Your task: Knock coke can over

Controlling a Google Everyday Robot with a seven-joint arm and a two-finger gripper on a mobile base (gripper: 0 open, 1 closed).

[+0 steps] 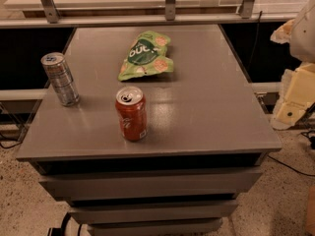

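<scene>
The coke can (131, 113) is red-orange with a silver top and pull tab. It stands upright near the front left of the grey cabinet top (206, 102). My gripper (294, 98) shows as pale cream parts at the right edge of the view. It is off the side of the cabinet, far to the right of the can and well apart from it.
A taller slim silver-grey can (60, 78) stands upright at the left edge of the top. A green snack bag (145, 56) lies flat behind the coke can. Drawer fronts (147, 183) step down below the front edge. A rail with metal posts (170, 4) runs behind.
</scene>
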